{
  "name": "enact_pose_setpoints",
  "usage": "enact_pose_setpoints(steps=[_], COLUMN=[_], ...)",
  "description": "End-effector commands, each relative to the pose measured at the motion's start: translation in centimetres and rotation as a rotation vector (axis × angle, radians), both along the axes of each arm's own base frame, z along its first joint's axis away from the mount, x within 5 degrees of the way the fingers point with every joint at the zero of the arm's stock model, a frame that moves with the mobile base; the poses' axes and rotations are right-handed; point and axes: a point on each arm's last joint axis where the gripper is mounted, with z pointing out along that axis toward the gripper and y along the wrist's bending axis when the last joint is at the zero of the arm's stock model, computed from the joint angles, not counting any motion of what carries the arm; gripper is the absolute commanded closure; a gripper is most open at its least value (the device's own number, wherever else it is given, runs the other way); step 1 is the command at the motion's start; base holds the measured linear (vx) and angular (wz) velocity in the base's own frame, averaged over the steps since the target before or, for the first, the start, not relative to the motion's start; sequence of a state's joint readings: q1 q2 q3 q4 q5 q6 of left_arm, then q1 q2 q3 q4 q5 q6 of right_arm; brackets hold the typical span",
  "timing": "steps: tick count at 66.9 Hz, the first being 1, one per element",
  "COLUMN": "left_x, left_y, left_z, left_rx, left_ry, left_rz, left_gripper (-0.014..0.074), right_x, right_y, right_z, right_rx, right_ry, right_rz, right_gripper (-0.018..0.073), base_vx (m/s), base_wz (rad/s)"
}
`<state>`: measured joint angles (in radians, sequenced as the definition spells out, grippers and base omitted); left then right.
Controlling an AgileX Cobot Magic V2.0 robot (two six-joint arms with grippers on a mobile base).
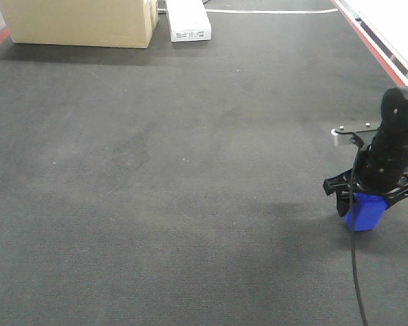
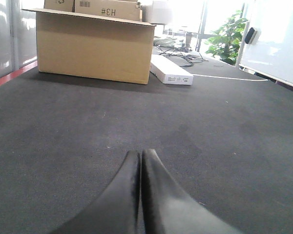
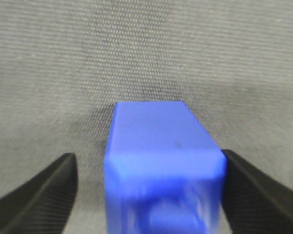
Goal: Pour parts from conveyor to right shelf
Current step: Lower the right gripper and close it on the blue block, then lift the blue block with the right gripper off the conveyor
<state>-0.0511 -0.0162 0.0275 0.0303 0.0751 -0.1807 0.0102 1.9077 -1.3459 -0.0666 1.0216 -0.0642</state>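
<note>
The blue bin (image 1: 365, 212) stood on the gray carpet (image 1: 156, 170), at the right edge of the front view, directly under the right arm. No conveyor and no shelf showed in any view, so the pour itself looked some way off. The step in hand seemed to be the grasp of the bin.

The right gripper (image 3: 147, 163) hung over it with its jaws wide, one finger on each side. On the left, a strip of carpet showed between finger and bin wall. On the right, the finger sat just beside the wall, and whether it touched could not be told. Nothing was clamped yet. The near end of the bin was blurred, so its contents could not be made out.

The next move probably called for centring the jaws on the bin, closing on both walls evenly, and lifting it level so nothing spilled.

The left gripper (image 2: 140, 161) was low over bare carpet, fingers pressed together and empty, pointing toward a cardboard box (image 2: 93, 46).
</note>
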Motion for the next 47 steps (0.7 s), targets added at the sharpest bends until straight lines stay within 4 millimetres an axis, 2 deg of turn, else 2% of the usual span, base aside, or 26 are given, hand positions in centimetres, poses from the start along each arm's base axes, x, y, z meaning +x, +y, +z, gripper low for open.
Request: enact_pose_setpoints(steps=[1,10,20,27,34,39,41,47], left_x=[0.0,0.0,0.0,0.0,0.0,0.0,0.0,0.0], left_y=[-0.1,-0.1,-0.1,-0.1,-0.1,-0.1,-0.1,-0.1], left_z=[0.0,0.0,0.0,0.0,0.0,0.0,0.0,0.0], left_rx=[-0.016,-0.016,-0.016,-0.016,-0.016,-0.016,-0.016,-0.016], left_ry=[-0.061,-0.061,-0.061,-0.061,-0.061,-0.061,-0.061,-0.061], left_rz=[-0.008,-0.008,-0.008,-0.008,-0.008,-0.008,-0.008,-0.008], left_gripper=[0.0603,0.0603,0.0603,0.0603,0.0603,0.0603,0.0603,0.0603], right_x=[0.4,0.5,-0.4,-2.1,-4.6,-6.5,-7.1,-10.1], right_y=[-0.1,-0.3,-0.2,0.0,0.2,0.3,0.3,0.3], right_z=[2.2,2.9,7.1,10.4,12.7,14.0,14.0,15.4], right_rx=[-0.018,-0.042,-0.027,0.004,0.025,0.031,0.033,0.041], right_ry=[-0.085,-0.130,-0.291,-0.419,-0.540,-0.622,-0.637,-0.728], right_rz=[0.019,0.020,-0.001,0.003,0.019,0.022,0.022,0.022], right_gripper=[0.0110,0.0317,0.0577,0.0569,0.0568,0.0568,0.0568,0.0568], base_vx=[0.00,0.00,0.00,0.00,0.00,0.00,0.00,0.00], base_wz=[0.00,0.00,0.00,0.00,0.00,0.00,0.00,0.00])
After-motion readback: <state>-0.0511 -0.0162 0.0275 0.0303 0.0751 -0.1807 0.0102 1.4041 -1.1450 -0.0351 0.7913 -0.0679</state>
